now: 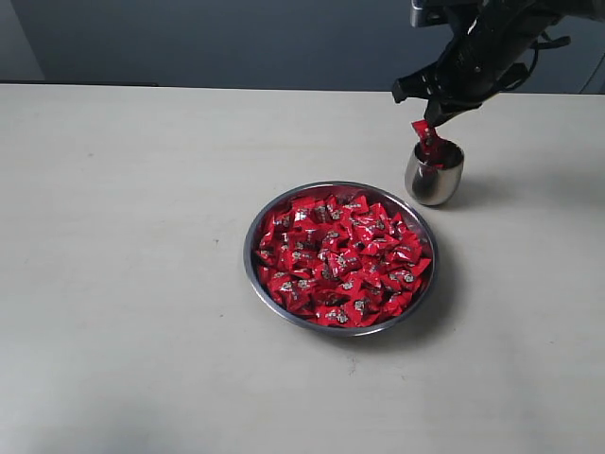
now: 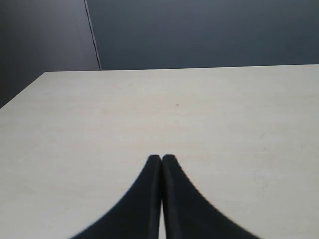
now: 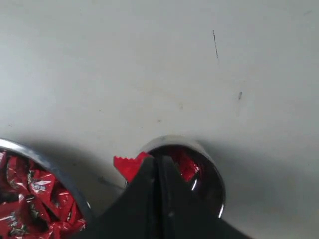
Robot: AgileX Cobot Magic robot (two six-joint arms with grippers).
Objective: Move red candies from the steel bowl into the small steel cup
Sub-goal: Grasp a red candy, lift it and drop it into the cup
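Pale table [image 1: 113,284], steel bowl [image 1: 249,257], small steel cup [image 1: 433,183]

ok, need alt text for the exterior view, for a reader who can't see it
The right arm's black gripper pinches one red-wrapped candy at the mouth of a small rounded shiny steel cup on a pale table. Nearer the camera, apart from it, sits a wide shallow steel bowl heaped with shiny red-wrapped candies.

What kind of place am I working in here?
Probably a lab test bench, not a kitchen: a plain pale tabletop, a blank grey-blue wall behind it, and just a steel bowl of red candies and a small steel cup set out.
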